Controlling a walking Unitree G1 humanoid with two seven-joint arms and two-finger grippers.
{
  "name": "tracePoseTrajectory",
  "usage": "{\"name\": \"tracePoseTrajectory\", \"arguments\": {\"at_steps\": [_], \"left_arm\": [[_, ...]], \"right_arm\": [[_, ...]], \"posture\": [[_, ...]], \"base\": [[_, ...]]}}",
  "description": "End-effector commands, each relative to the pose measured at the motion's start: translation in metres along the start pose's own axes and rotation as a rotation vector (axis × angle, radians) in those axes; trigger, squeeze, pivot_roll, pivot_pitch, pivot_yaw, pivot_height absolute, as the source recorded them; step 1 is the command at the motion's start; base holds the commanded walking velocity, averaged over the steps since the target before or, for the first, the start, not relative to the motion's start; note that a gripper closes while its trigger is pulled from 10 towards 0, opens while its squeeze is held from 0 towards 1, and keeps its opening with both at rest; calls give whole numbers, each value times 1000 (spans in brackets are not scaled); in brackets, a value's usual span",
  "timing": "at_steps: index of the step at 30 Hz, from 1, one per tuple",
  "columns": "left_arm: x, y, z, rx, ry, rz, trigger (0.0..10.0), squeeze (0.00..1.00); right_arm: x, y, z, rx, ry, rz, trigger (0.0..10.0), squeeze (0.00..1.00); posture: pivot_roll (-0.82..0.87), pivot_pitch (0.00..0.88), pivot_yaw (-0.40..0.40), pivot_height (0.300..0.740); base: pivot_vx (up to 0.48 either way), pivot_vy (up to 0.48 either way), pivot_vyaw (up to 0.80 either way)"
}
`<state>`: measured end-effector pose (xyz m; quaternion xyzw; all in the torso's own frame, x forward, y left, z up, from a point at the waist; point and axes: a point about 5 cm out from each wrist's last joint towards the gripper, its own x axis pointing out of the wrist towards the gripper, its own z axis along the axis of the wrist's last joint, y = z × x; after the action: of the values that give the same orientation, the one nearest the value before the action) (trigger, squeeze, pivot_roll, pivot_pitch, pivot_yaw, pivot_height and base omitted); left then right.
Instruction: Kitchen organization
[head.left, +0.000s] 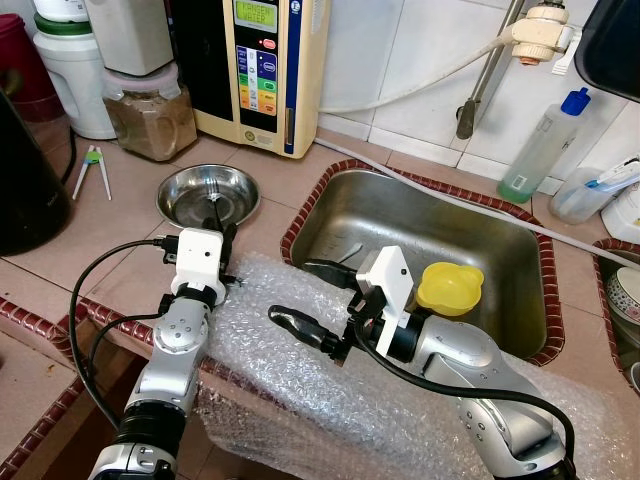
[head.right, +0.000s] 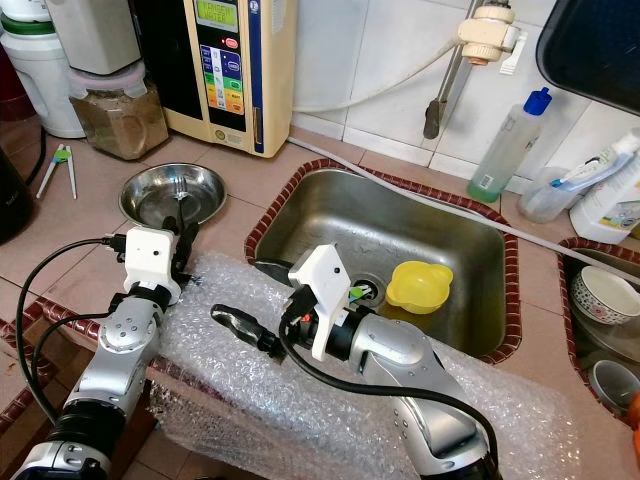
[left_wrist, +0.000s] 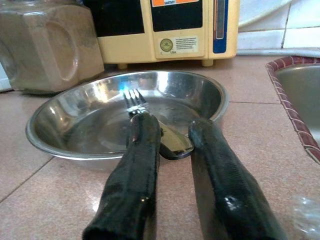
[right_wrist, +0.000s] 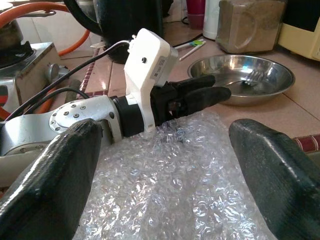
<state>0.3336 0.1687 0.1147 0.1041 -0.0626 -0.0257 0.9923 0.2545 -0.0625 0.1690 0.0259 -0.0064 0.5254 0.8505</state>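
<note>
A fork (left_wrist: 135, 102) is pinched by the left pincer (left_wrist: 167, 137) over the bowl (head.left: 175, 200); the right pincer (head.left: 310, 300) is spread above bubble wrap (head.left: 300, 390). Organizing seems barely begun.

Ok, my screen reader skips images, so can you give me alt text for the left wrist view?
The left gripper holds a fork by its handle, tines resting inside a shallow steel bowl on the tiled counter. Behind stand a jar of brown powder and a cream appliance.
</note>
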Motion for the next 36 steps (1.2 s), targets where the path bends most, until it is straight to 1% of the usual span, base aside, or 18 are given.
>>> {"name": "tracePoseTrajectory", "arguments": {"at_steps": [1, 5, 6, 9, 12, 13, 18, 20, 21, 24, 25, 27, 29, 30, 32, 33, 35, 36], "left_arm": [[-1, -1, -3, 6, 11, -3, 0, 0], [-3, 2, 1, 43, -23, 13, 0, 0], [-3, 4, 6, 76, -55, 22, 0, 0], [-5, 5, 18, 113, -131, 27, 0, 0], [-6, 1, 39, 152, -241, -3, 0, 0], [-7, -1, 54, 179, -317, -27, 0, 0], [-7, 0, 77, 216, -415, -37, 0, 0], [-8, -1, 81, 221, -431, -42, 0, 0], [-10, -12, 96, 249, -495, -145, 0, 0], [-12, -16, 99, 253, -510, -181, 0, 0], [-14, -20, 95, 233, -496, -219, 0, 0], [-15, -22, 93, 227, -490, -239, 0, 0], [-18, -28, 89, 216, -476, -298, 0, 0], [-23, -36, 86, 202, -478, -364, 0, 0], [-27, -41, 85, 193, -477, -412, 0, 0], [-30, -47, 85, 192, -479, -458, 0, 0], [-32, -50, 85, 197, -485, -488, 0, 0], [-34, -53, 85, 199, -491, -517, 0, 0]], "right_arm": [[-1, -2, 3, -9, -8, -1, 10000, 0], [-1, -4, 4, -12, -14, -13, 10000, 0], [-1, -4, 4, -12, -15, -18, 10000, 0], [-1, -5, 3, -15, -17, -29, 10000, 0], [-1, -10, 5, -23, -28, -61, 10000, 0], [-2, -15, 7, -27, -40, -94, 10000, 0], [-2, -26, 12, -24, -69, -166, 10000, 0], [-2, -29, 12, -24, -75, -180, 10000, 0], [-4, -40, 17, -20, -112, -268, 10000, 0], [-6, -47, 19, -8, -132, -316, 10000, 0], [-8, -51, 20, 31, -159, -348, 10000, 0], [-9, -54, 21, 51, -175, -364, 10000, 0], [-11, -58, 23, 106, -211, -387, 10000, 0], [-13, -63, 26, 200, -266, -411, 10000, 0], [-15, -68, 30, 267, -314, -424, 10000, 0], [-16, -72, 34, 304, -349, -432, 10000, 0], [-17, -76, 37, 342, -380, -438, 10000, 0], [-18, -81, 42, 390, -418, -444, 10000, 0]], "posture": [[98, 80, -77, 740], [98, 78, -75, 740], [98, 78, -75, 740], [98, 79, -75, 740], [100, 81, -80, 740], [103, 81, -81, 740], [107, 80, -84, 740], [107, 80, -84, 740], [110, 77, -84, 740], [110, 77, -85, 740], [108, 76, -84, 740], [105, 76, -83, 740], [105, 76, -84, 740], [106, 75, -85, 740], [106, 75, -86, 740], [107, 74, -87, 740], [107, 72, -88, 740], [107, 72, -88, 740]], "base": [[0, 0, 0], [0, 0, 0], [0, 0, 0], [0, 0, 0], [0, 0, 0], [0, 0, 0], [0, 0, 0], [0, 0, 0], [0, 0, 0], [0, 0, 0], [0, 0, 0], [0, 0, 0], [0, 0, 0], [0, 0, 0], [0, 0, 0], [0, 0, 0], [0, 0, 0], [0, 0, 0]]}}
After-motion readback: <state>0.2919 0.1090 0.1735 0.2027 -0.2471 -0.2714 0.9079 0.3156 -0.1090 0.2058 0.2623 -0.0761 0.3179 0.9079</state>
